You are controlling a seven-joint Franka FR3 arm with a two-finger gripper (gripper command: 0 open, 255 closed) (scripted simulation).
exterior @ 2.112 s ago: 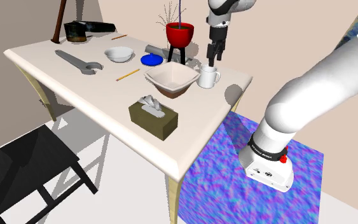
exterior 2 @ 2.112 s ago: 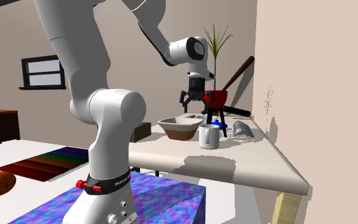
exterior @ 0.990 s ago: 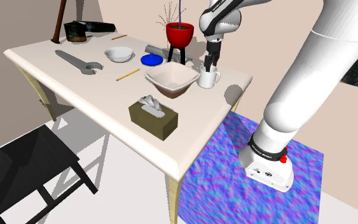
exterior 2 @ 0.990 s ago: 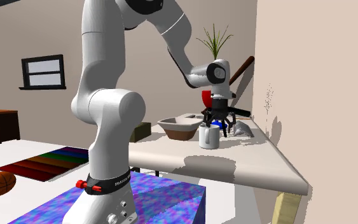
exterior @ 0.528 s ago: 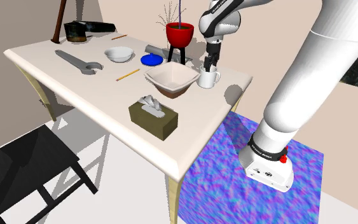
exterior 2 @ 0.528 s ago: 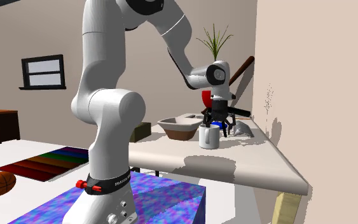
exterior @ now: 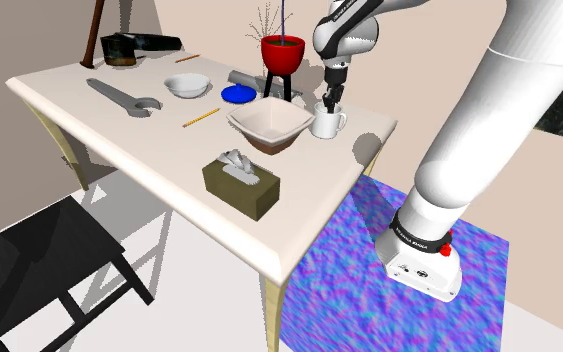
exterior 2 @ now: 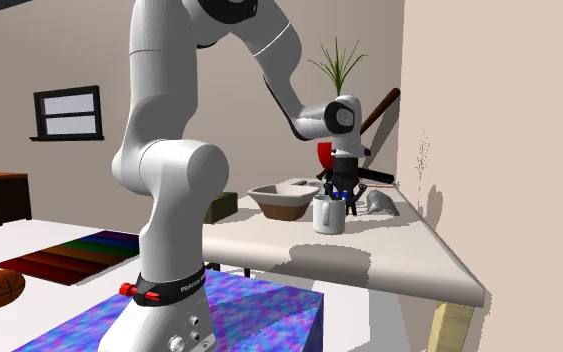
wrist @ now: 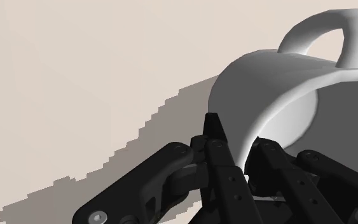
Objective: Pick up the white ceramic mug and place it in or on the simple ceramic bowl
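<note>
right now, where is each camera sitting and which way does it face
Shoulder view: beside the stand, looking down over the table; the arm crosses its right.
Second exterior view: low beside the stand, facing along the table toward the wall; most of the arm shows.
Wrist view: on the hand, looking along the gripper, shut on the white mug's rim.
Both exterior views share mug, gripper and red pot.
</note>
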